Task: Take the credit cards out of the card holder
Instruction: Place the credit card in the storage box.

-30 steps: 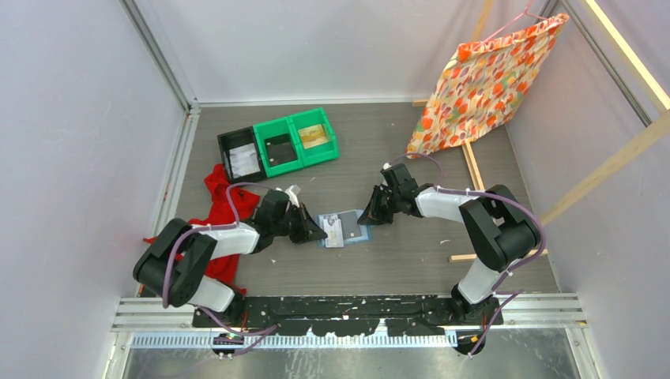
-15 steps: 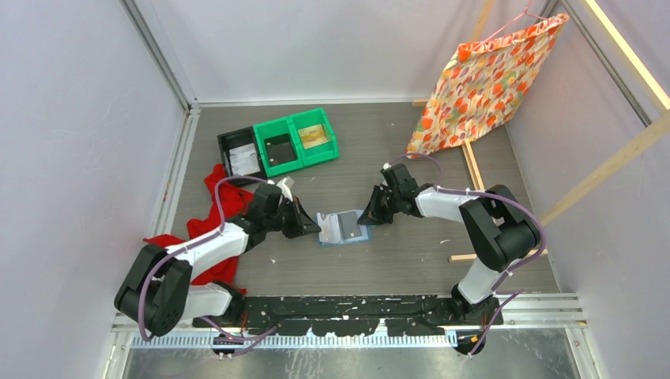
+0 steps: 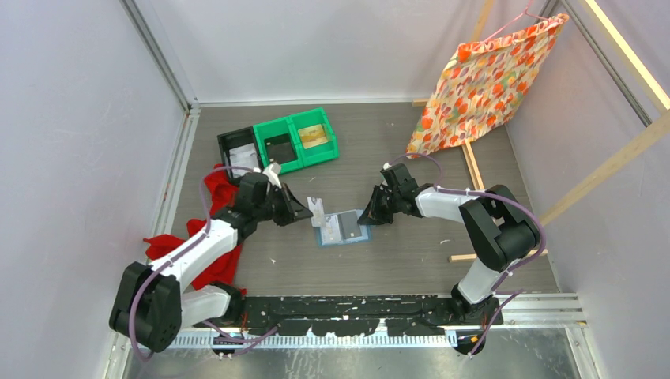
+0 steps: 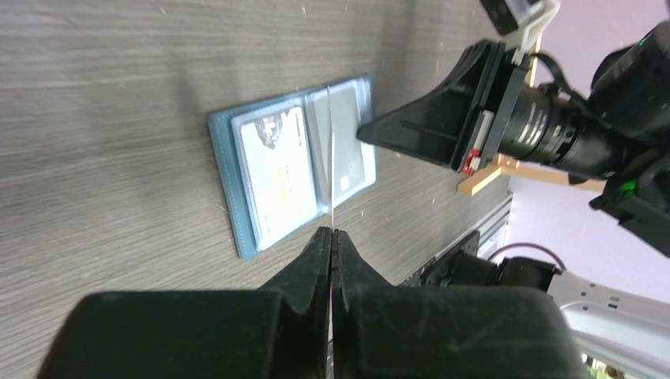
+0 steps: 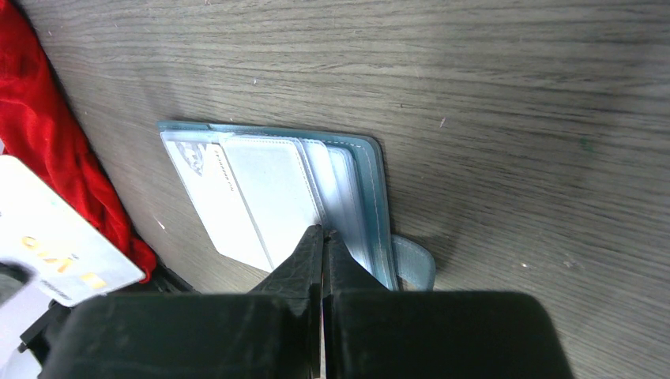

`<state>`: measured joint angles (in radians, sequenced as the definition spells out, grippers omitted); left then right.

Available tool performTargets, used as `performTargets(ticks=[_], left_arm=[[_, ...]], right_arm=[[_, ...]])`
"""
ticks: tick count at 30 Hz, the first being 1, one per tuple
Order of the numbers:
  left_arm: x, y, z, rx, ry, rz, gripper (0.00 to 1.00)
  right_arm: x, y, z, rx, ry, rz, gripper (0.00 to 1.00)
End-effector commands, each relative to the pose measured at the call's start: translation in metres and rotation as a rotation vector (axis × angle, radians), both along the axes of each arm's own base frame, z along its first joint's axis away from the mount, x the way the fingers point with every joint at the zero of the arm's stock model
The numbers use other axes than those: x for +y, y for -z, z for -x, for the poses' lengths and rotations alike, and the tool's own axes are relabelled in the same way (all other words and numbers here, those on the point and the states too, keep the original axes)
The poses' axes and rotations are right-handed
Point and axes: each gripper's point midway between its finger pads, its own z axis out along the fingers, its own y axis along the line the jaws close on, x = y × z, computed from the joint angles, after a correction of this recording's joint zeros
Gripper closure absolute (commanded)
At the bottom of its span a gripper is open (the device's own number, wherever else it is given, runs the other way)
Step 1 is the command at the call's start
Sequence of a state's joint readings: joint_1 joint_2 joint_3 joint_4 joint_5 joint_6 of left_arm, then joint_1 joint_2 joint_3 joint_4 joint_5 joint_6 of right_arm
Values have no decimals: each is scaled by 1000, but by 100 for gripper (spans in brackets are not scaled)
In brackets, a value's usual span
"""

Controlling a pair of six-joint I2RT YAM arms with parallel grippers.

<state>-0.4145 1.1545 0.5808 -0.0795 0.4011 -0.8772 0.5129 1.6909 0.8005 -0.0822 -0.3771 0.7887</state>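
Near the tabletop centre the open card holder lies flat. The left pincer is clamped on a pale credit card, apparently lifted clear. The right pincer, fingers together, presses the holder's right edge.

Our left gripper now sits further toward the table's far left corner than a second ago; the pale card it pinches is clear of the card holder.
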Motion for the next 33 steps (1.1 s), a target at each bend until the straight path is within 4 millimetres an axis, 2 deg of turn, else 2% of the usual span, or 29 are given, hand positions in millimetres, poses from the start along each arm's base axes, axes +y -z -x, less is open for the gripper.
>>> performTargets(ticks=[1,7,13,21,25,33], left_arm=[[20,-31,-17,-61,-58,-16,100],[58,-58,-40,-104,-181,-92,99],[101,-81,-72,-124,-374,-140,100],[148,-92,-111,-135,-619,-203,100],[177,-93,-123,-133,-787,-249,99],[212,-97,-140,-149,-1063,-230,99]], right_arm=[[-32,41,24,97,4,177,99],[-32,41,25,99,0,175,99],[-33,41,26,100,0,175,99],[-33,40,25,95,0,178,99],[-34,41,25,96,4,179,99],[-33,43,25,101,7,176,99]])
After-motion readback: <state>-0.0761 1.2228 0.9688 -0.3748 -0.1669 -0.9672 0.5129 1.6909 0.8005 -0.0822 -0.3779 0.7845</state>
